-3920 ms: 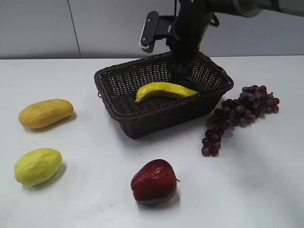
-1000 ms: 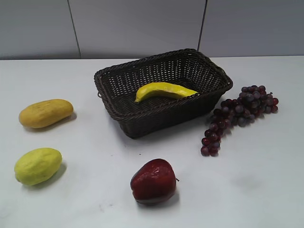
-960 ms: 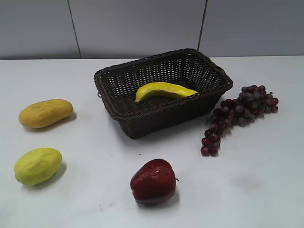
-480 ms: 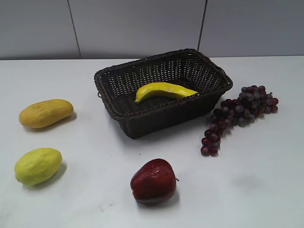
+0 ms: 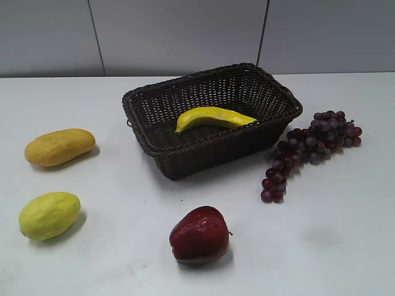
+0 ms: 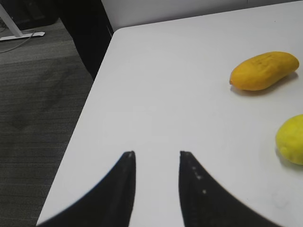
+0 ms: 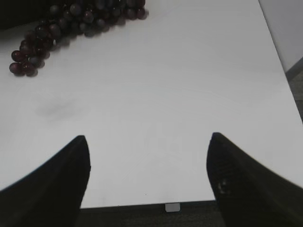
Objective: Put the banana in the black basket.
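The bright yellow banana [image 5: 213, 117] lies inside the black basket [image 5: 162, 147], which stands at the middle back of the white table in the exterior view. Neither arm shows in the exterior view. My left gripper [image 6: 156, 153] is open and empty above the table's left front corner. My right gripper [image 7: 149, 137] is wide open and empty above the table's front right edge. The banana does not show in the wrist views; only the basket's edge shows in the right one.
An orange-yellow oval fruit [image 5: 60, 147] [image 6: 264, 71] and a yellow-green oval fruit [image 5: 49, 215] [image 6: 291, 139] lie at the left. A red apple [image 5: 200, 236] sits at the front. A grape bunch [image 5: 311, 145] [image 7: 71, 21] lies right of the basket.
The right arm stood over the basket 3.9 s ago and has left the exterior view. Nothing on the table has moved in the last second.
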